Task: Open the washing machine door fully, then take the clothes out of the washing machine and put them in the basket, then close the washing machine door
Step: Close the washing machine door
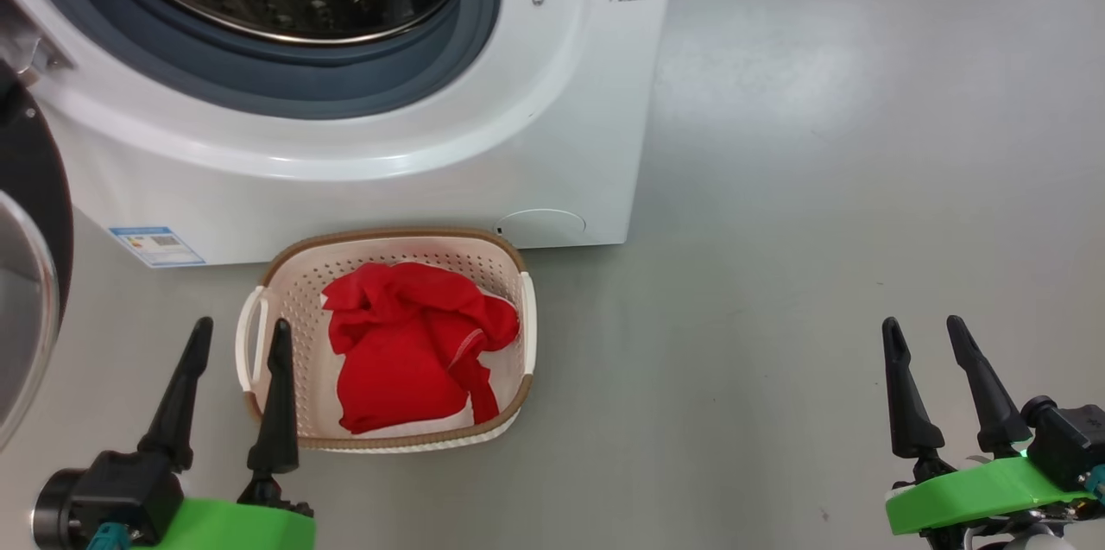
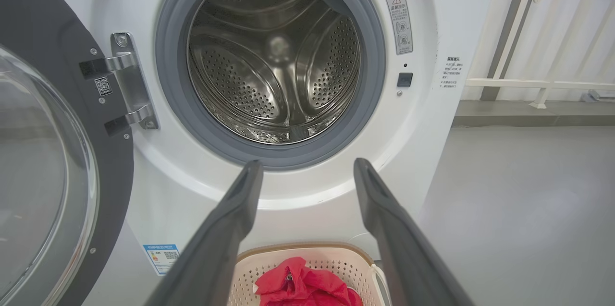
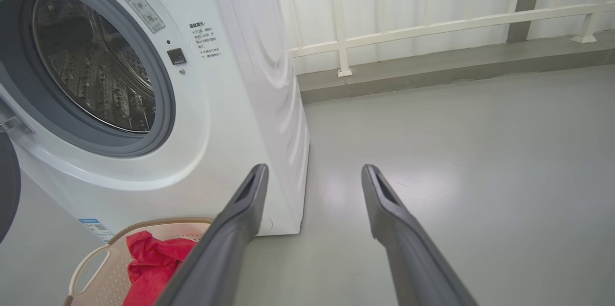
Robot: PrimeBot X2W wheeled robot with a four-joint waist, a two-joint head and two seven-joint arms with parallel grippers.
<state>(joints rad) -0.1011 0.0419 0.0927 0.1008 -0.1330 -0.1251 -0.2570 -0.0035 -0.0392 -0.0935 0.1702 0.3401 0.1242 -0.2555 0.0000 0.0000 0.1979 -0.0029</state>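
On the floor (image 1: pixel 820 230) against the washing machine (image 1: pixel 345 170), you have the basket (image 1: pixel 388 235) holding the red clothes (image 1: pixel 406 351); the washing machine door (image 1: pixel 34 187) stands swung open at your left; your left claw (image 1: pixel 242 324) and right claw (image 1: pixel 922 321) both hover spread, empty.

Ahead of the fingers of the left gripper (image 2: pixel 307 164), the drum (image 2: pixel 274 56) of the washing machine (image 2: pixel 423 118) stood unobstructed. The washing machine door (image 2: pixel 57 80) projected at their left, and the basket (image 2: pixel 336 263) sat below them. Bare floor (image 3: pixel 456 152) lay ahead of the right gripper (image 3: pixel 313 167).
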